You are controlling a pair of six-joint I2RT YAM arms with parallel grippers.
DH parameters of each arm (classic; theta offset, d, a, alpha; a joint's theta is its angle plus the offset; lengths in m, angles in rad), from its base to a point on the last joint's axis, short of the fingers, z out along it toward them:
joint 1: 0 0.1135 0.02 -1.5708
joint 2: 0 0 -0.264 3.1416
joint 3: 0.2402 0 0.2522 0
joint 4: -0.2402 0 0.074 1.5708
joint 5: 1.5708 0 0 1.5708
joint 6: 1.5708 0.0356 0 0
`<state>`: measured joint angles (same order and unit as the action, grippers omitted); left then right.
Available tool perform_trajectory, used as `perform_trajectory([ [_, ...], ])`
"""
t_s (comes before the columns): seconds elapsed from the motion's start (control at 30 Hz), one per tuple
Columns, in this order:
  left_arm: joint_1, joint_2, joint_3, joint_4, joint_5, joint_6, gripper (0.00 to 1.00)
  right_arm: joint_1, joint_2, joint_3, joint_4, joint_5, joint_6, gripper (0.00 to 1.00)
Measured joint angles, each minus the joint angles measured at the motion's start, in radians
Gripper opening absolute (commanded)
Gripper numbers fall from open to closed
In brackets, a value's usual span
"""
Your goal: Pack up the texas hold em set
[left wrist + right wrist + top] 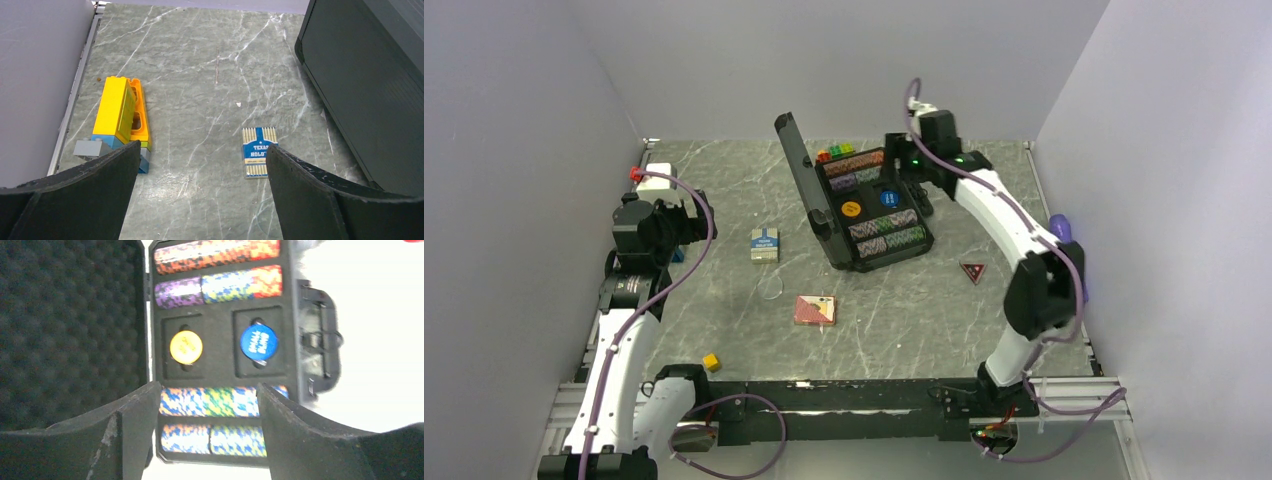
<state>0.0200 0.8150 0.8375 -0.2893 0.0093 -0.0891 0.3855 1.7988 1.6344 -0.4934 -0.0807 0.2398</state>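
The black briefcase point(921, 240) lies open at the table's back centre, with its foam-lined lid point(802, 180) upright on the left. Rows of striped chips point(215, 401), an orange marker point(186, 346) and a blue marker point(258, 341) sit in its tray. My right gripper point(207, 395) is open and empty, above the case at its far right side point(908, 168). The blue-white deck point(765, 244) lies left of the case and also shows in the left wrist view point(259, 159). The pink deck point(814, 310) and the triangular marker point(972, 271) lie on the table. My left gripper point(202, 155) is open and empty at the table's left side point(692, 214).
Yellow and orange toy blocks point(120, 115) lie by the left wall. A white part of my left arm is at the back left. Small coloured blocks point(836, 152) stand behind the case. A yellow cube point(711, 362) lies near the front left, and a purple cylinder point(1058, 228) by the right wall.
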Motion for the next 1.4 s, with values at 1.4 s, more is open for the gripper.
perform_trajectory([
  [1.4,0.000,0.013,-0.002,0.000,0.015,-0.001,0.99,0.559,-0.344,-1.146,0.982,-0.185,-0.451,0.86],
])
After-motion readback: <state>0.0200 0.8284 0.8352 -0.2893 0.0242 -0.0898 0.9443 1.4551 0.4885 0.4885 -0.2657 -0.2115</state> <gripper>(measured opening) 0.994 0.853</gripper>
